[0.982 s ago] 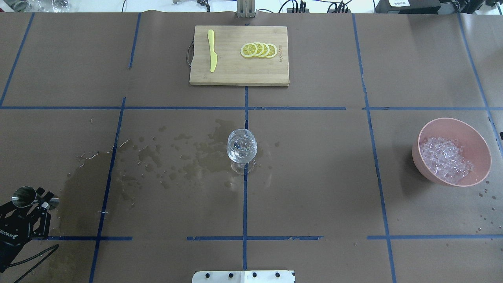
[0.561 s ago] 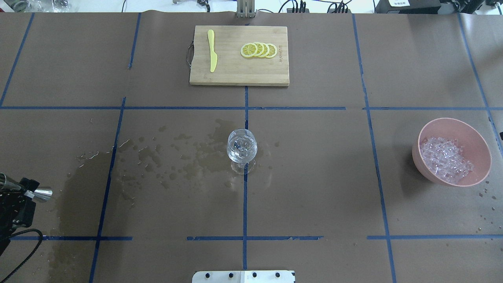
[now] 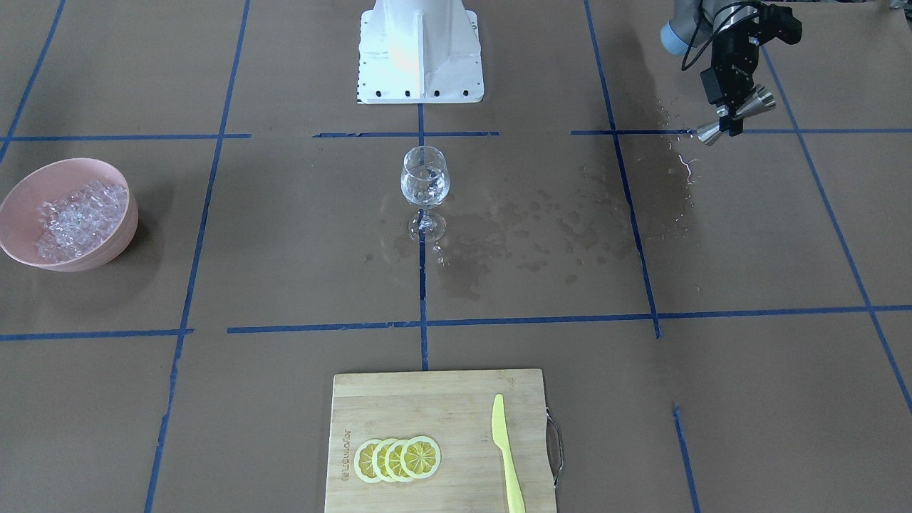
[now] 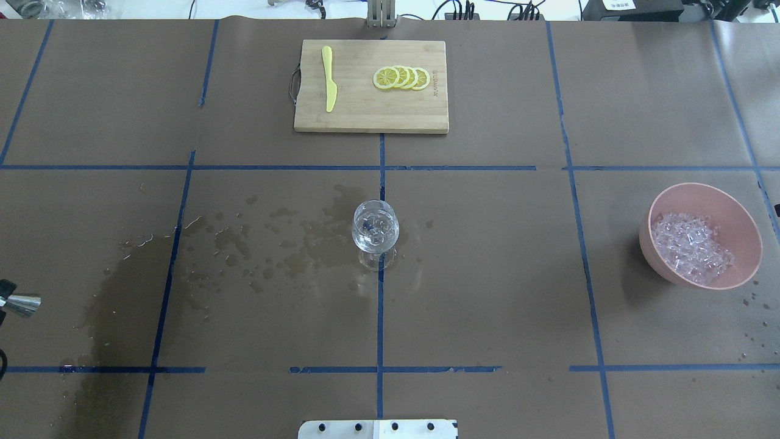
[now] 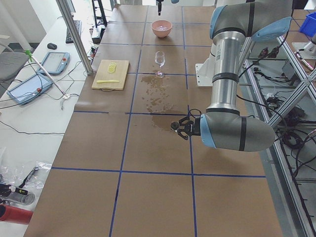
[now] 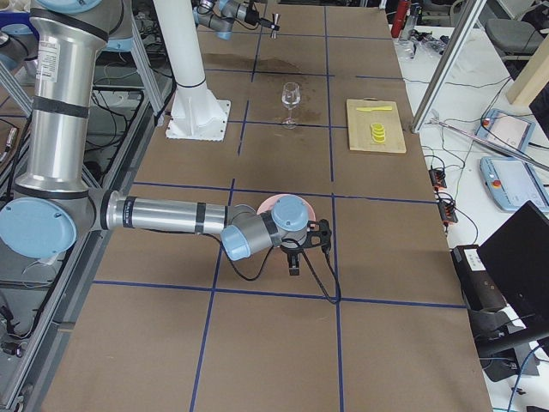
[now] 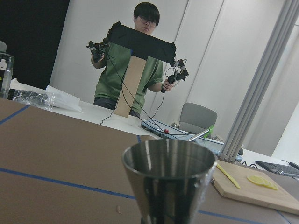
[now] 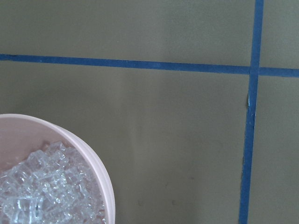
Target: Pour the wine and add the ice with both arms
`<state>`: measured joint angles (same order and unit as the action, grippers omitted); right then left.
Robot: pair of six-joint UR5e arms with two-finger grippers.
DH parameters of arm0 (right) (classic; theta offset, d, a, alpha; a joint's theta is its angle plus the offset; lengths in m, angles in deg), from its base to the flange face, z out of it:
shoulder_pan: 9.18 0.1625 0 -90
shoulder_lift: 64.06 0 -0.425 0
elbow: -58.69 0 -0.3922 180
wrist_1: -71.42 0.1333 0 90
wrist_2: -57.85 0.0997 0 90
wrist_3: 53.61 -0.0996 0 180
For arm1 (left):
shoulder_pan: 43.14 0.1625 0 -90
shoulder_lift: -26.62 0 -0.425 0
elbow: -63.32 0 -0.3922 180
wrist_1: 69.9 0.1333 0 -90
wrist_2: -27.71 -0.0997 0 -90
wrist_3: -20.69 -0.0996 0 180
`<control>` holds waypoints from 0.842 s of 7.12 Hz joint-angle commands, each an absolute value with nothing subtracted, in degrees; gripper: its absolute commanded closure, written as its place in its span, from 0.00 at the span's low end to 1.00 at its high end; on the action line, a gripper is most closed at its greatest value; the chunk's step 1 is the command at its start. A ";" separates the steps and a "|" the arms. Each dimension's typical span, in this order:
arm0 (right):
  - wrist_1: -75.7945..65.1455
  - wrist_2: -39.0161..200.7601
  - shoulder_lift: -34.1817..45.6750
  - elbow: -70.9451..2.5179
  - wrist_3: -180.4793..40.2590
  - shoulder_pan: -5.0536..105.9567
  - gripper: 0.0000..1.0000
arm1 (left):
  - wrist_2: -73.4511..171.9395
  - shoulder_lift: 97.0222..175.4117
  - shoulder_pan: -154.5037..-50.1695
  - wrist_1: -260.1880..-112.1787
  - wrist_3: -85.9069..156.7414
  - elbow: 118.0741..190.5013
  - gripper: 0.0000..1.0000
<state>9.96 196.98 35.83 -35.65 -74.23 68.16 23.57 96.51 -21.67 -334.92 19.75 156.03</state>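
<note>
A clear stemmed glass [image 4: 375,227] stands at the table's middle with a few clear cubes in its bowl; whether it holds wine I cannot tell. It also shows in the front view [image 3: 425,178]. The ice [image 4: 691,247] is heaped in a pink bowl [image 4: 701,185] at the right, and shows in the right wrist view [image 8: 42,191]. My left gripper [image 3: 730,120] is shut on a steel jigger [image 3: 737,112], held tilted sideways above the wet paper; its mouth fills the left wrist view [image 7: 168,177]. My right gripper [image 6: 296,257] hangs beside the bowl; I cannot tell whether it is open.
A wooden cutting board [image 4: 365,119] at the far middle carries lemon slices [image 4: 401,78] and a yellow knife [image 4: 329,78]. Dark wet stains [image 4: 128,280] spread left of the glass. The white robot base [image 3: 420,50] stands at the near edge.
My left gripper has moved left, almost out of the overhead view, with the jigger. The jigger has turned somewhat, still lying sideways. Glass and bowl have not moved.
</note>
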 commanded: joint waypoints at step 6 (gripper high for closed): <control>9.90 196.98 35.17 -35.79 -74.26 68.16 0.00 | 15.06 93.85 -11.41 -342.89 8.71 150.42 1.00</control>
